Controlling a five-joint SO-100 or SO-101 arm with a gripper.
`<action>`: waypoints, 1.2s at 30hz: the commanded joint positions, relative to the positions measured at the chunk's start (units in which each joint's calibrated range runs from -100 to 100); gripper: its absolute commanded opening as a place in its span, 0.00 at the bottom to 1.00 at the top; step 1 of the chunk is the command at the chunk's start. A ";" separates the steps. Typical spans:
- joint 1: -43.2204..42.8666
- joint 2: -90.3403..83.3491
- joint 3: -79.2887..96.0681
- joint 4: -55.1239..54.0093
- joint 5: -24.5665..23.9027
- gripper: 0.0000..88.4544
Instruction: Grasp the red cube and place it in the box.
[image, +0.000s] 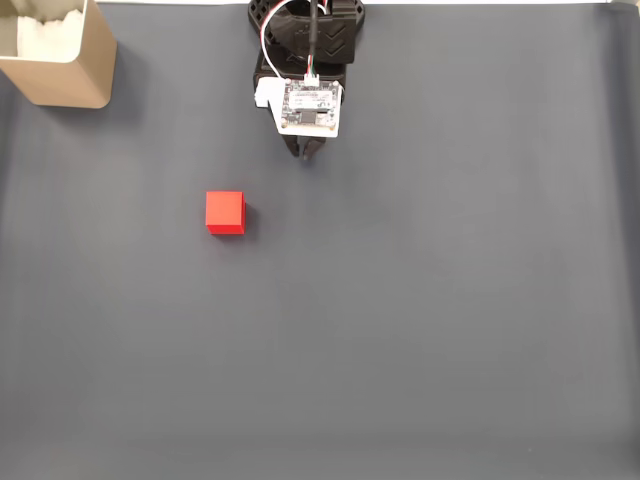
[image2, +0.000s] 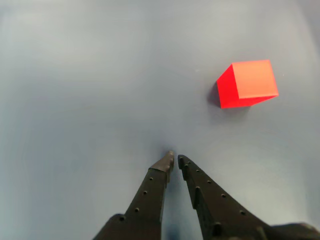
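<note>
1. We see the claw (image2: 174, 160) nearly closed, its tips almost touching, holding nothing.
2. The cube (image2: 248, 83) is bright red with plain smooth faces; it sits on the grey desk (image: 430, 300), ahead and right of the claw in the wrist view, apart from it.
3. The box (image: 70, 70), tan with white inside, stands far left of the claw in the fixed view.

Dark grey mat-covered table (image: 450, 320), smooth and uniform. Red cube (image: 225, 213) resting flat on it, near the gripper (image: 306, 153), below and to its left in the fixed view; ahead and to the right of the fingertips in the wrist view. Box (image: 62, 62) standing on the table's upper-left corner, well apart from the gripper.
</note>
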 joint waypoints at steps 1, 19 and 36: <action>-0.22 0.17 -2.11 -4.27 -0.20 0.00; -1.43 10.31 -20.26 -16.32 -0.20 0.01; 1.98 26.69 -44.63 -1.98 2.00 0.02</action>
